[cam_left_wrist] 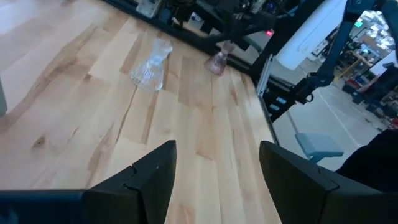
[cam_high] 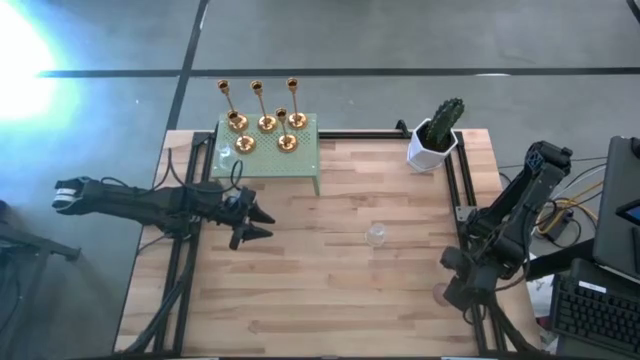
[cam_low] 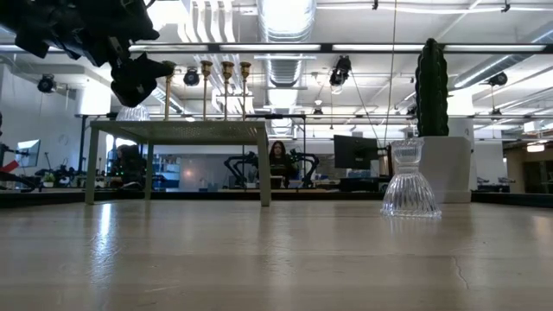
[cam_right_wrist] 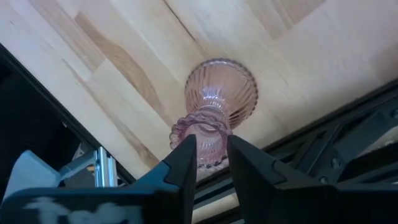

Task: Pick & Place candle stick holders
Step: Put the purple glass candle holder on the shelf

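The pink glass holder (cam_right_wrist: 214,112) stands upright under my right gripper (cam_right_wrist: 211,163) fingers, jaws narrowly apart, not clamped.

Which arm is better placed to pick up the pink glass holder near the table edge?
Probably the right. The right gripper already hangs directly over the pink glass holder, fingers narrowly apart at its top. The left gripper is open, far across the table.
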{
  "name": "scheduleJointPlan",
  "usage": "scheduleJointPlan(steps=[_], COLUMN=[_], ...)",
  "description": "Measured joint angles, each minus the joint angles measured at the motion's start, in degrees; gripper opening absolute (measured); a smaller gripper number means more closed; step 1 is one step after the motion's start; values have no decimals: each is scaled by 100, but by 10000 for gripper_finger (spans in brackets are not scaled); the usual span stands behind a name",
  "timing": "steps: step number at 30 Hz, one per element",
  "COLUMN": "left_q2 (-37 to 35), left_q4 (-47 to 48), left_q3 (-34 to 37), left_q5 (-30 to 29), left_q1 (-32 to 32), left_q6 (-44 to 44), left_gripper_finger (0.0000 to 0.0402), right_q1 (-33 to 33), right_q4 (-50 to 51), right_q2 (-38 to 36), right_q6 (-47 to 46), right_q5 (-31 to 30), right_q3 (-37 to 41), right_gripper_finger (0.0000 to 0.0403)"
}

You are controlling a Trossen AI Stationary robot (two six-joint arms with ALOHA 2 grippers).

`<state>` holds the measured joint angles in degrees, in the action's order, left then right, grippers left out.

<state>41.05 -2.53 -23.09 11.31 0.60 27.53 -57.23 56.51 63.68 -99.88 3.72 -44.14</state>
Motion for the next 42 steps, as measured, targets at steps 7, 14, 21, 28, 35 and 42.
scheduleJointPlan(steps=[7,14,21,28,35,42], left_q2=[10,12,11,32,43,43], left_q4=[335,367,403,512,360,344], left_q3=[0,0,0,0,-2,-2], left_q5=[4,4,2,210,28,-615], left_q1=[-2,-1,-2,-2,0,75], left_q6=[175,241,214,264,213,-108], left_gripper_finger=[234,234,234,234,233,233], right_q1=[-2,-2,0,26,452,1629], right_q4=[92,113,-553,-603,-591,-903], right_q2=[16,31,-2,-42,-62,-82], right_q6=[66,-48,49,271,870,2507], right_q5=[123,149,202,254,230,226], right_q3=[55,197,563,578,396,97], right_gripper_finger=[78,91,79,25,24,24])
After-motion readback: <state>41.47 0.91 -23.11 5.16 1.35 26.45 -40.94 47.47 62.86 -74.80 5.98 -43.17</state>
